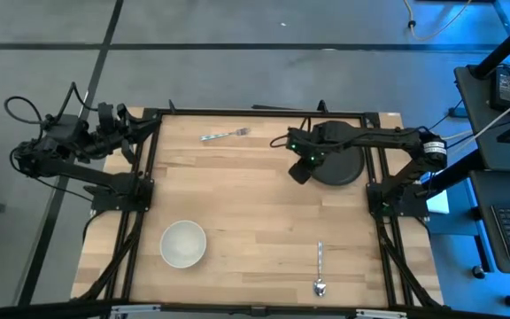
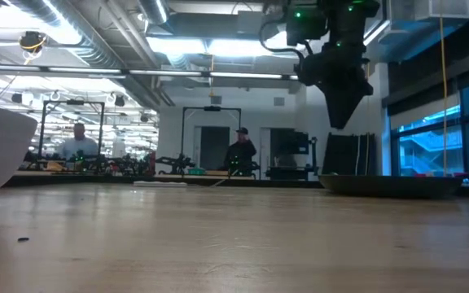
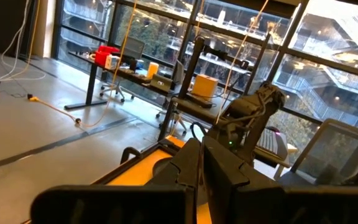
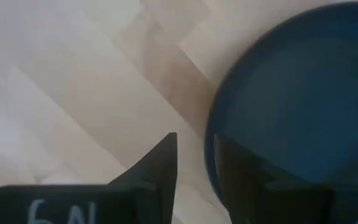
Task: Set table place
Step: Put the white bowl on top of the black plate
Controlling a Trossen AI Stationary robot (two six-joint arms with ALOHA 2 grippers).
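Observation:
The round black plate (image 1: 339,165) lies flat on the pale wood table (image 1: 255,204), at the far right. My right gripper (image 1: 298,174) points down over the plate's left rim (image 4: 213,134). In the low view it hangs clear above the plate (image 2: 393,185). Its fingers are a narrow gap apart, one above the plate and one above bare wood. The silver fork (image 1: 224,135) lies near the far edge. The white bowl (image 1: 183,244) stands near left. The silver spoon (image 1: 320,270) lies near right. My left gripper (image 3: 202,167) is shut and empty at the far left corner (image 1: 140,128).
Black frame rails (image 1: 140,221) run along the table's left and right sides by the arm bases. Bare wood lies in the table's middle between bowl, fork, spoon and plate. People stand in the room beyond the far edge (image 2: 241,150).

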